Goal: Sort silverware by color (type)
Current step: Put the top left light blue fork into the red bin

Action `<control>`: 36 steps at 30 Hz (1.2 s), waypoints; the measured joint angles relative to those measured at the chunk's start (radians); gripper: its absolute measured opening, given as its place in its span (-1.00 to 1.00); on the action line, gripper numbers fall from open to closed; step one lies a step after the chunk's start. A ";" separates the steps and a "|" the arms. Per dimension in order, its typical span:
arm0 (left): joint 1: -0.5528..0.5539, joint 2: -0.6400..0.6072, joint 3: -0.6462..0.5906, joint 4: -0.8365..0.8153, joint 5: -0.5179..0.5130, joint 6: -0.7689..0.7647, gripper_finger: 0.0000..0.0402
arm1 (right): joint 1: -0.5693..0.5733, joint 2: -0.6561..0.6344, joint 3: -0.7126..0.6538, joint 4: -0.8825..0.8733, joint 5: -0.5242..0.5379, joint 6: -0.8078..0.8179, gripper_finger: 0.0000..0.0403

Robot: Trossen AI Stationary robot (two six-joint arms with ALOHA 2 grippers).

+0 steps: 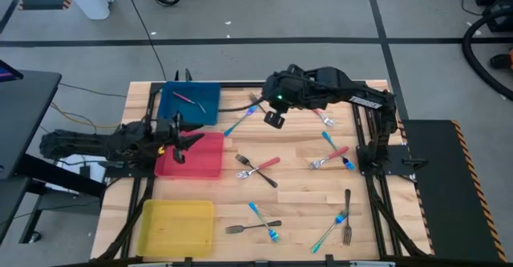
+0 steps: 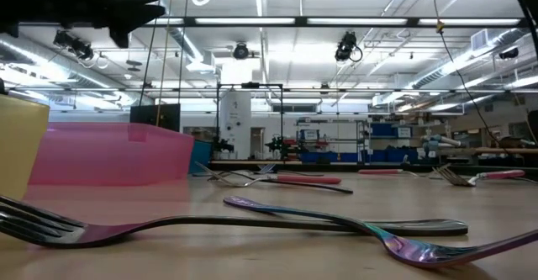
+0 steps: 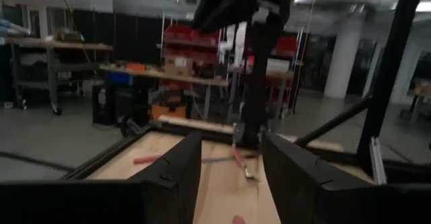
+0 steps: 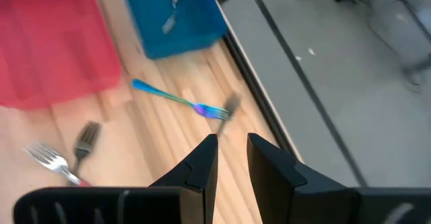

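Forks lie scattered on the wooden table: a blue-handled fork [image 1: 240, 121] [image 4: 178, 99] near the blue bin [image 1: 204, 115], red-handled ones [image 1: 333, 155], a crossed pair [image 1: 256, 169], and blue and dark ones [image 1: 264, 223] [image 1: 347, 215] near the front. One red-handled fork [image 1: 191, 99] lies inside the blue bin. My left gripper [image 1: 188, 141] [image 3: 232, 177] hovers open over the red bin [image 1: 204, 167], nothing between its fingers. My right gripper [image 1: 275, 120] [image 4: 232, 160] hangs above the table beside the blue-handled fork, slanting down, its fingers a narrow gap apart and empty.
A yellow bin [image 1: 176, 225] stands at the near left, in front of the red one. Dark frame rails [image 1: 377, 179] run along the table's right side and far edge. In the low view, two forks [image 2: 252, 225] lie close to the front edge.
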 joint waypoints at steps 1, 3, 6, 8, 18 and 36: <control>0.000 0.043 0.025 -0.005 0.000 0.008 -0.23 | 0.003 -0.001 0.000 -0.023 0.014 0.000 -0.56; 0.000 0.128 0.077 -0.023 0.000 0.034 -0.23 | 0.003 0.001 0.000 -0.064 0.032 0.008 -0.56; 0.009 0.257 0.165 -0.068 0.001 0.096 -0.24 | 0.002 0.002 0.000 -0.118 0.033 0.043 -0.56; 0.034 0.338 0.229 -0.097 -0.021 0.108 -0.24 | 0.002 0.004 0.000 -0.123 0.032 0.048 -0.56; 0.303 0.693 0.573 -0.441 -0.047 0.081 -0.24 | -0.002 0.005 0.000 -0.123 0.006 0.020 -0.56; 0.469 1.344 0.950 -0.707 0.138 0.020 -0.24 | -0.021 0.006 0.000 -0.123 0.004 -0.007 -0.56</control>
